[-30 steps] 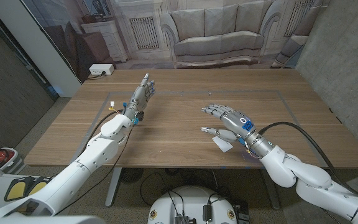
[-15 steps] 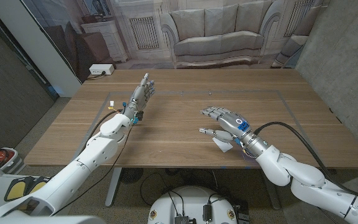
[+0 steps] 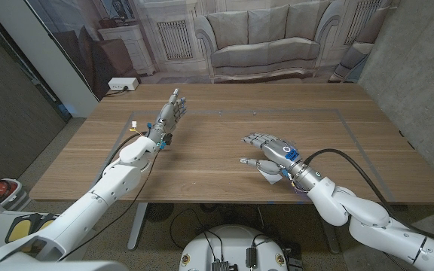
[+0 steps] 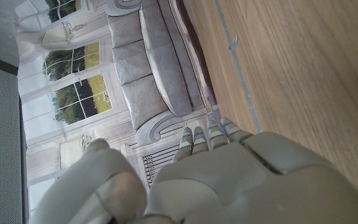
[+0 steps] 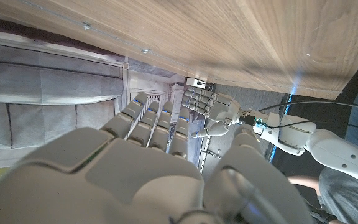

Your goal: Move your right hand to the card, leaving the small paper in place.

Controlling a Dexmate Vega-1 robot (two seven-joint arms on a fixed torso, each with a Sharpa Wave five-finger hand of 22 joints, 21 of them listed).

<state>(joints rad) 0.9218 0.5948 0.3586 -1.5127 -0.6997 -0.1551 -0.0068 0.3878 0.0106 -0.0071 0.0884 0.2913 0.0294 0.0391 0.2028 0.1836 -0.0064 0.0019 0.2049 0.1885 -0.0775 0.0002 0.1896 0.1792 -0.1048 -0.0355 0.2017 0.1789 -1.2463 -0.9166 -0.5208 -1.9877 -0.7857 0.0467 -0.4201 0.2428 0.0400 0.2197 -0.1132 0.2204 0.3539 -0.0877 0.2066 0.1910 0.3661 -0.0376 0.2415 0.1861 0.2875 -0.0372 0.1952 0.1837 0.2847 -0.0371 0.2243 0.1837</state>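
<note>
My right hand [image 3: 270,149] hovers over the near right part of the wooden table [image 3: 217,162], fingers spread and reaching toward the left, holding nothing. A small white flat piece [image 3: 268,175] lies on the table just under its thumb and wrist, partly hidden; I cannot tell whether it is the card or the small paper. My left hand [image 3: 169,114] hovers edge-on above the table at the far left, fingers straight, holding nothing. The right wrist view looks past my right hand [image 5: 129,162] to the left hand [image 5: 213,112] across the table.
A thin taped rectangle [image 3: 292,111] marks the tabletop. A backdrop printed with a sofa [image 3: 270,38] hangs behind the far edge, and a concrete wall [image 3: 420,68] stands on the right. The left wrist view shows my left hand [image 4: 229,180] beside bare wood [image 4: 303,62].
My right hand has slid a little toward the near edge and to the left, lowering over the white piece. The left hand has stayed still.
</note>
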